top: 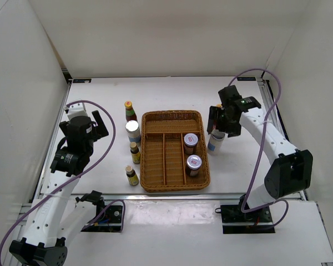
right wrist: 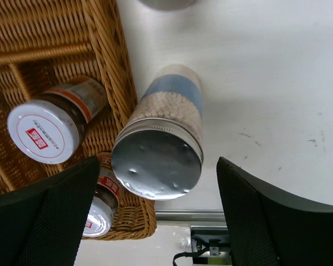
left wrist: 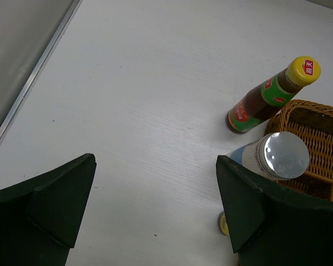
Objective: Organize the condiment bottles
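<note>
A wicker tray [top: 155, 119] holds two short silver-lidded jars [top: 190, 142] [top: 193, 164] in its right compartment. Left of the tray stand a slim red-sauce bottle [top: 130, 111], a white-blue cylinder [top: 133, 133] and two yellow-labelled bottles [top: 135, 152] [top: 132, 175]. A second white-blue cylinder [top: 215, 142] stands just right of the tray. My right gripper [top: 220, 123] is open above it, its fingers either side of the silver lid [right wrist: 156, 162] without touching. My left gripper [top: 100, 127] is open and empty over bare table, left of the red-sauce bottle [left wrist: 265, 97] and cylinder [left wrist: 279, 157].
A yellow cap [top: 218, 105] shows behind the right gripper, the rest of that item hidden. The tray's rim [right wrist: 117, 66] lies close to the left of the right-hand cylinder. White walls enclose the table on three sides. A metal rail [left wrist: 33, 77] runs along the left edge.
</note>
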